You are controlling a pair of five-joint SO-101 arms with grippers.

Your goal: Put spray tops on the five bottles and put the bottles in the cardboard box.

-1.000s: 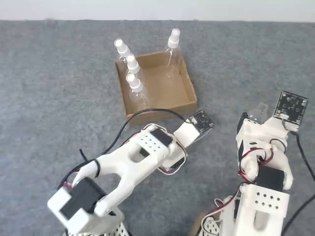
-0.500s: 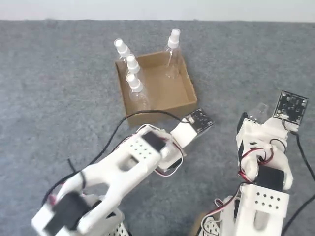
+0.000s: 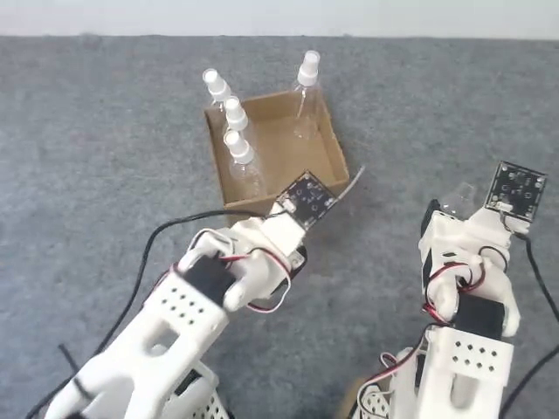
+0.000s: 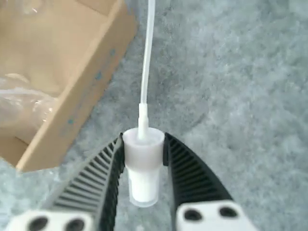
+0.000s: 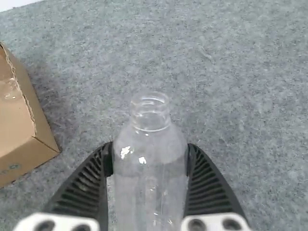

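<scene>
- Hidden under wrist camera [image 3: 306, 196] in high view: left gripper [image 4: 143, 143], at 5 o'clock corner of box [image 3: 337, 157]; fingers clamped on spray top [image 4: 142, 168]; white, cylindrical, with thin white tube [image 4: 147, 53] pointing away from fingers; tube's end cut off in wrist view.
- At 4 o'clock from box, well apart: right gripper [image 5: 149, 154]; fingers clamped on bottle [image 5: 150, 120]; clear, neck open, uncapped; lower body cut off in wrist view, hidden behind arm [image 3: 467, 262] in high view.
- Upright in box: four capped bottles [image 3: 240, 161]; three along 9 o'clock wall, one at 1 o'clock corner; white tops plain, clear bodies hard to make out against cardboard.
</scene>
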